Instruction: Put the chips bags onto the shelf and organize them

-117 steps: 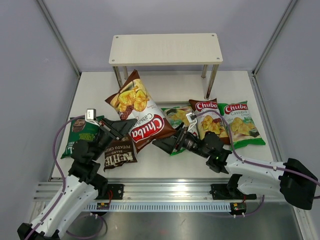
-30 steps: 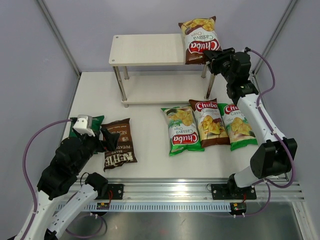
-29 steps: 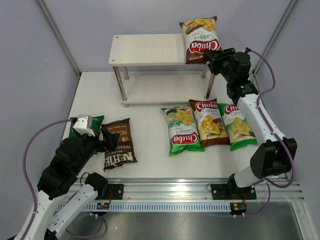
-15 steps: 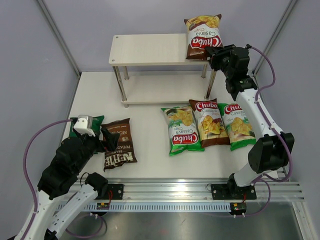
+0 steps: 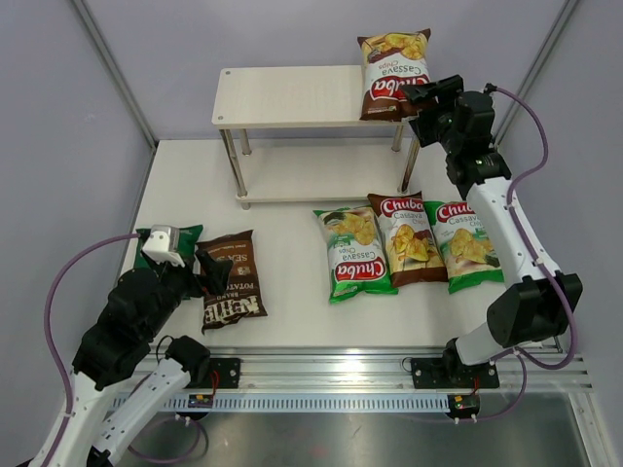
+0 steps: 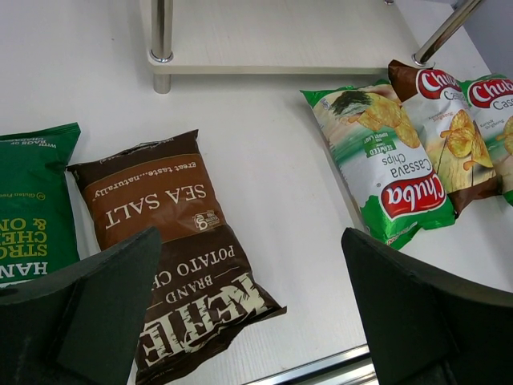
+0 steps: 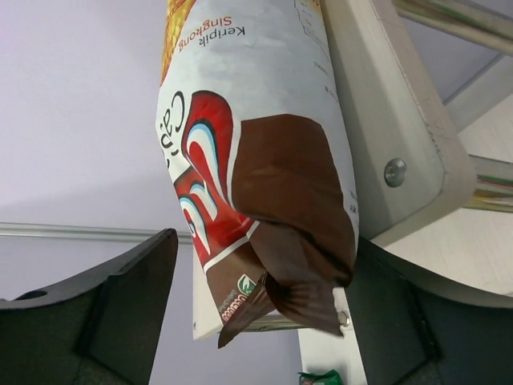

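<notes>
A brown Chuba chips bag (image 5: pixel 393 73) stands upright on the right end of the shelf (image 5: pixel 282 95) top board. My right gripper (image 5: pixel 425 97) is just in front of it, open. In the right wrist view the bag's bottom seam (image 7: pixel 272 297) hangs between the spread fingers of the gripper (image 7: pixel 264 269), beside the board's corner (image 7: pixel 385 128). My left gripper (image 5: pixel 200 272) is open above the dark brown Kettle bag (image 5: pixel 232 282) (image 6: pixel 172 233), holding nothing. The dark green bag (image 5: pixel 188 234) (image 6: pixel 32 200) lies left of it.
Three Chuba bags lie flat side by side right of centre: green (image 5: pixel 352 253) (image 6: pixel 377 152), brown (image 5: pixel 407 238) (image 6: pixel 445 132), green (image 5: pixel 462 243) (image 6: pixel 490 100). The shelf's lower board (image 5: pixel 321 175) and silver legs (image 6: pixel 161 40) stand behind them. Grey walls enclose the table.
The right gripper has opened and let go of the brown Chuba bag, which now stands on the shelf top. The gripper moved up and across to the right end of the shelf. The left arm moved left and down, and its gripper opened.
</notes>
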{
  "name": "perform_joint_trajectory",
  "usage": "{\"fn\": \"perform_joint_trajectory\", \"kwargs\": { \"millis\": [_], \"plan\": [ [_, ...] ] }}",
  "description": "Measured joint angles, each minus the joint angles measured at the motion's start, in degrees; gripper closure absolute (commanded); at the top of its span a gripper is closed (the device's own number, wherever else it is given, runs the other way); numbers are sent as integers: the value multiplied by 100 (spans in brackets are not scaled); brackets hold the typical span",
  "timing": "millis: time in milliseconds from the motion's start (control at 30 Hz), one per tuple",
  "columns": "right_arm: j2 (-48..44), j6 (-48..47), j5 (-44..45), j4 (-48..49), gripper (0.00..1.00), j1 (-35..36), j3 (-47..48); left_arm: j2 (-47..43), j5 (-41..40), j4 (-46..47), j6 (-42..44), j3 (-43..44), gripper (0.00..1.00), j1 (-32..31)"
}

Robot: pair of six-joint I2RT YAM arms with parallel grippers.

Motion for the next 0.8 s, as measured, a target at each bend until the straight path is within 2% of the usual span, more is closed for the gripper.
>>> {"fn": "perform_joint_trajectory", "kwargs": {
  "millis": [133, 467, 667, 800],
  "plan": [
    [-153, -223, 125, -345, 1, 0, 44, -4, -2, -2, 0, -17, 1, 0],
    [-612, -850, 361, -1329, 1, -59, -111, 142, -52, -7, -4, -17, 1, 0],
    [-1917, -1641, 437, -1300, 0, -107, -962, 802, 90, 15, -179, 2, 1, 0],
    [-2883, -2218, 428, -1360, 1, -111, -1484, 1390, 752, 553, -575, -101, 1, 0]
  ]
}}
